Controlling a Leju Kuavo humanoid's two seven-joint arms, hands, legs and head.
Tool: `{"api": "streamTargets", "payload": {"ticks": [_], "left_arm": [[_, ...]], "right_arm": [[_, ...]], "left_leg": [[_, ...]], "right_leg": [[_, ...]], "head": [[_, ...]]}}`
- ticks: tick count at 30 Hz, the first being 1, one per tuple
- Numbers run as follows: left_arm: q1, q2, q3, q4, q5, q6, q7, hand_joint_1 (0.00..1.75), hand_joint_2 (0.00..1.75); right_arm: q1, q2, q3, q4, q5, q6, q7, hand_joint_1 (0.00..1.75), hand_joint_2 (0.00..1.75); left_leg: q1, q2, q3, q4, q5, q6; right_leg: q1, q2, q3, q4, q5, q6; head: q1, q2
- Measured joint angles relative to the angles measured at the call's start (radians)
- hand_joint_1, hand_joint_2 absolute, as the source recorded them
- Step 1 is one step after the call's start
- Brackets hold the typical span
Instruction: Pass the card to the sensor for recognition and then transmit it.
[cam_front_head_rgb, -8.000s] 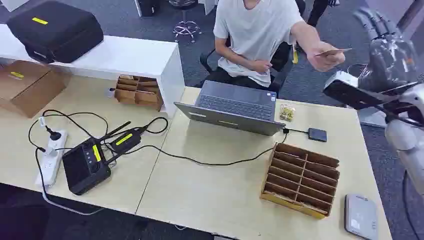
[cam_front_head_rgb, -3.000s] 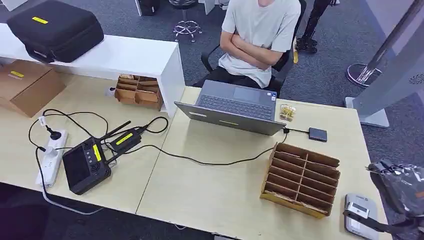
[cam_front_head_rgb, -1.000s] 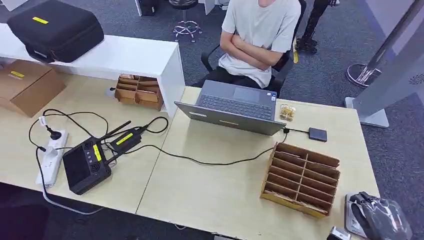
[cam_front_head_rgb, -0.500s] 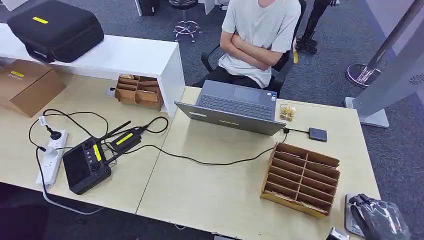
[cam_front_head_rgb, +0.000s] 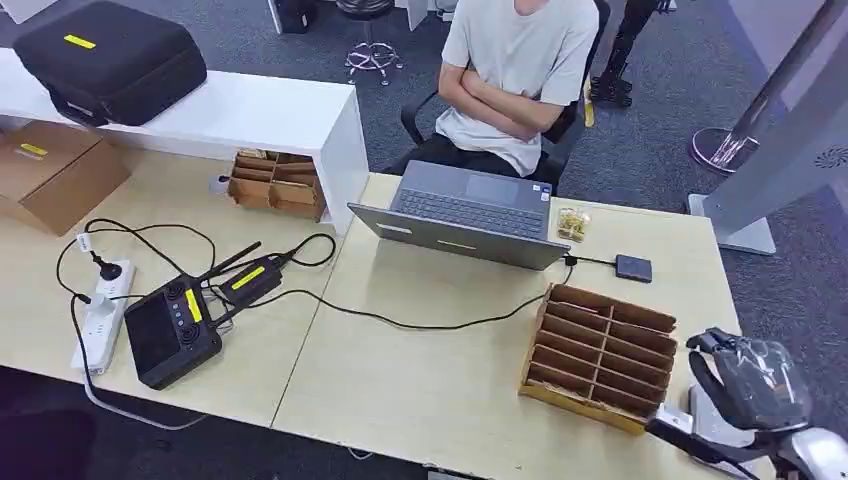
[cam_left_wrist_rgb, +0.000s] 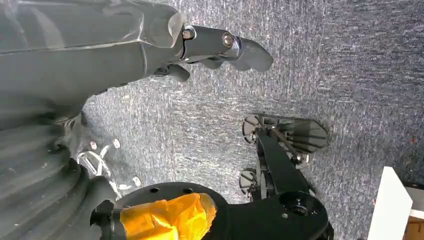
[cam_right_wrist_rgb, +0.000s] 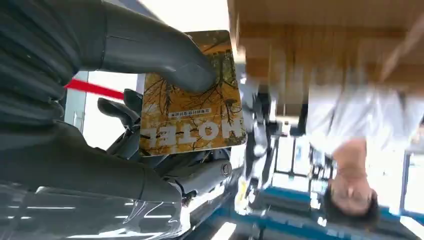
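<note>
Right robot hand (cam_front_head_rgb: 752, 385) pinching a yellow hotel card (cam_right_wrist_rgb: 190, 95) under the thumb, poised at the near right corner of the surface (cam_front_head_rgb: 430, 380), directly over the grey sensor pad (cam_front_head_rgb: 700, 425), which pokes out just beneath. Card's long axis running outward from the fingers. Left robot hand (cam_left_wrist_rgb: 150, 45) hanging toward the carpet, fingers curled on nothing. Just beside: cardboard sorter (cam_front_head_rgb: 600, 355). Farther: cable, laptop (cam_front_head_rgb: 465, 215), then a seated person (cam_front_head_rgb: 515, 75), arms folded, likely the receiver.
</note>
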Motion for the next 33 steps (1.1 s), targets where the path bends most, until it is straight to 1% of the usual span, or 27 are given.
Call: {"api": "streamTargets", "payload": {"ticks": [3,7,12,15,18,20,23,26,33], "left_arm": [[-0.004,0.000,0.000,0.000,-0.002,0.016,-0.001,0.00,1.75],[-0.009,-0.006,0.000,0.000,-0.008,0.033,-0.002,0.00,1.75],[-0.011,-0.008,0.000,0.000,-0.013,0.032,-0.001,0.00,1.75],[-0.016,-0.008,0.000,0.000,-0.026,0.030,0.002,0.00,1.75],[-0.024,-0.009,0.000,0.000,-0.038,0.027,0.009,0.00,1.75],[-0.031,-0.011,0.000,0.000,-0.048,0.026,0.013,0.00,1.75],[-0.044,-0.014,-0.007,0.000,-0.064,0.024,0.024,0.00,1.75],[-0.055,-0.016,-0.008,0.000,-0.067,0.023,0.029,0.00,1.75],[-0.058,-0.017,-0.016,0.000,-0.084,0.016,0.031,0.00,1.75]], "right_arm": [[-0.118,-0.005,0.025,-0.038,-0.034,0.040,0.001,1.75,1.75],[-0.275,-0.012,0.067,-0.082,-0.078,0.091,0.026,1.75,1.75],[-0.393,-0.017,0.112,-0.119,-0.088,0.115,0.039,1.75,1.75],[-0.496,-0.006,0.146,-0.126,-0.087,0.142,0.058,1.75,1.75],[-0.604,0.032,0.202,-0.125,-0.062,0.188,0.088,1.75,1.75],[-0.665,0.070,0.243,-0.119,-0.042,0.209,0.110,1.75,1.75],[-0.752,0.146,0.322,-0.081,0.009,0.217,0.157,1.75,1.75],[-0.802,0.201,0.381,-0.047,0.026,0.211,0.176,1.75,1.75],[-0.857,0.259,0.439,0.004,0.041,0.199,0.194,1.75,1.75]], "left_leg": [[0.000,0.000,-0.002,0.000,0.002,0.001],[0.000,0.000,-0.002,0.000,0.004,0.001],[0.000,-0.001,-0.004,0.000,0.004,0.001],[0.000,0.000,-0.005,0.000,0.005,0.000],[0.000,-0.001,-0.005,0.000,0.006,0.000],[0.001,-0.001,-0.006,0.000,0.007,0.000],[0.001,0.000,-0.006,0.000,0.008,-0.002],[0.001,-0.002,-0.006,0.000,0.009,-0.002],[0.001,-0.002,-0.008,0.000,0.009,-0.002]], "right_leg": [[0.000,0.000,-0.002,0.000,0.001,0.000],[0.000,0.000,-0.003,0.000,0.003,0.001],[0.000,-0.001,-0.003,0.001,0.003,0.001],[0.000,0.000,-0.004,0.001,0.003,0.000],[0.000,0.000,-0.005,0.002,0.004,-0.001],[0.000,-0.001,-0.006,0.002,0.005,-0.001],[0.001,0.000,-0.008,0.002,0.005,-0.002],[0.001,-0.001,-0.007,0.003,0.005,-0.002],[0.000,-0.002,-0.008,0.002,0.006,-0.001]], "head": [[0.000,0.000],[0.000,0.000],[0.001,0.000],[0.000,0.000],[0.000,0.000],[0.000,0.000],[0.000,0.000],[0.000,0.000],[0.000,0.000]]}}
